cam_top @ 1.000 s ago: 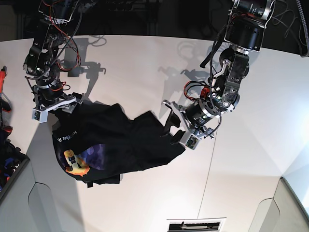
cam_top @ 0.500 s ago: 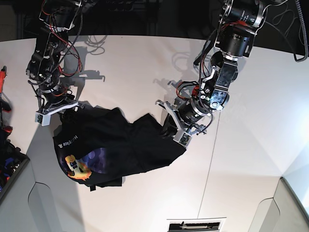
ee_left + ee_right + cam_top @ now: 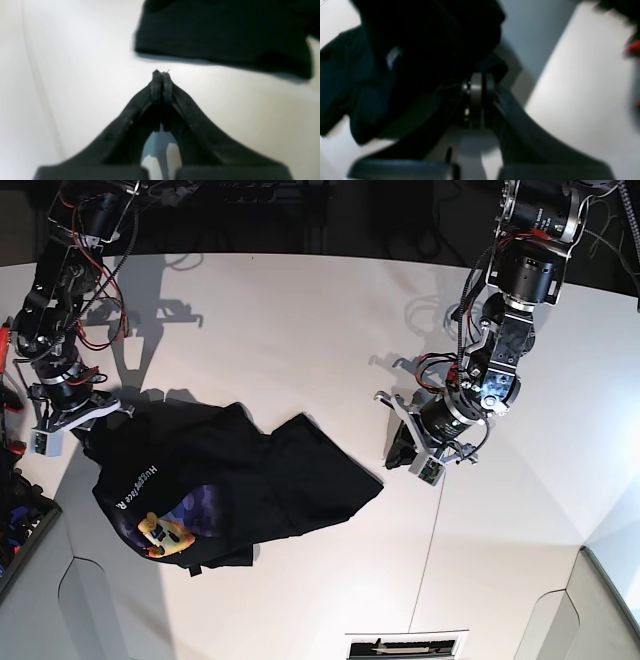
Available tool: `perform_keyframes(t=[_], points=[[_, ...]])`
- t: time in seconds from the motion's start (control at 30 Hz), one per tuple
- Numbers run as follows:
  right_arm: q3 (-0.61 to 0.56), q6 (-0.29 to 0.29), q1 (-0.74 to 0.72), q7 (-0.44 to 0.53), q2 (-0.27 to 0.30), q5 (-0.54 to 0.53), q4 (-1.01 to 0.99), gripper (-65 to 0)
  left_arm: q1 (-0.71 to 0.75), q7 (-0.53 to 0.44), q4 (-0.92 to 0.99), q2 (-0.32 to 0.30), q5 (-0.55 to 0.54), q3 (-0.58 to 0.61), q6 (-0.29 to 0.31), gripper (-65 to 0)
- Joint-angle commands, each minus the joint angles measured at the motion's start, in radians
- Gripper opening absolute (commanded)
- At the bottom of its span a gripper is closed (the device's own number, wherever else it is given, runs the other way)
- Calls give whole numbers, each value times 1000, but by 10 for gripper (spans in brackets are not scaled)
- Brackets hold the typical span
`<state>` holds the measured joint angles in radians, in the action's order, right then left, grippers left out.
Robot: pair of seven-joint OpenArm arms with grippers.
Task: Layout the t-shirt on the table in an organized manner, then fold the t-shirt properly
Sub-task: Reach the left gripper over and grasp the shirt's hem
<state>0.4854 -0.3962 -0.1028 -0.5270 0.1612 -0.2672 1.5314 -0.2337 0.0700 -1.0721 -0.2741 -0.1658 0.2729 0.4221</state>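
Observation:
The black t-shirt lies crumpled on the white table, left of centre, with its orange face graphic and white lettering at the lower left. My right gripper is shut on the shirt's upper-left edge. The right wrist view shows dark cloth bunched around its closed jaws. My left gripper hovers just right of the shirt's right corner, apart from it. In the left wrist view it is shut on nothing, with the shirt's edge lying beyond the tips.
Red and dark tools sit off the table's left edge. A thin seam runs down the tabletop on the right. A dark slot sits at the front edge, between angled grey corner panels.
Both grippers have shut. The right arm moved left, dragging the shirt's edge with it. The left arm came off the shirt and drew away to the right, empty.

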Motion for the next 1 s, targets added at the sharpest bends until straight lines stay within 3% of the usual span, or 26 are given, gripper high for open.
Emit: perform_keyframes(t=[0.0,0.13,0.33,0.53,0.7,0.73,0.87,0.9,0.97], points=[[13,-7,-16,7,17,-32,47,-650,-21,-6,-13,-23,-1,-4,-3,-650],[71,-9,-15,-56,21,-133,169,-650,-21,14,-13,-69,-2,-4,-4,-650],[66,-130,-19,-58,21,-320,342,-650,-9,38,-13,-109,-8,-4,-3,-650],[-112,-161,-53,-58,18,-319,383,-650,-1,39,-13,-108,-53,-4,-3,-650],[-327,-161,-52,-57,18,-245,374,-650,4,40,-13,-98,-59,-4,-2,-650],[-370,-161,-52,-57,18,-229,370,-634,4,40,-13,-93,-59,-4,-3,-650],[-514,-150,-51,-57,18,-150,360,-272,5,40,-13,-76,-58,-4,-2,-650],[-540,-150,-51,-57,18,-128,360,-222,6,43,-13,-75,-59,-4,-2,-650],[-574,-150,-49,-57,18,-110,360,-205,8,43,-13,-75,-59,-4,-3,-650]])
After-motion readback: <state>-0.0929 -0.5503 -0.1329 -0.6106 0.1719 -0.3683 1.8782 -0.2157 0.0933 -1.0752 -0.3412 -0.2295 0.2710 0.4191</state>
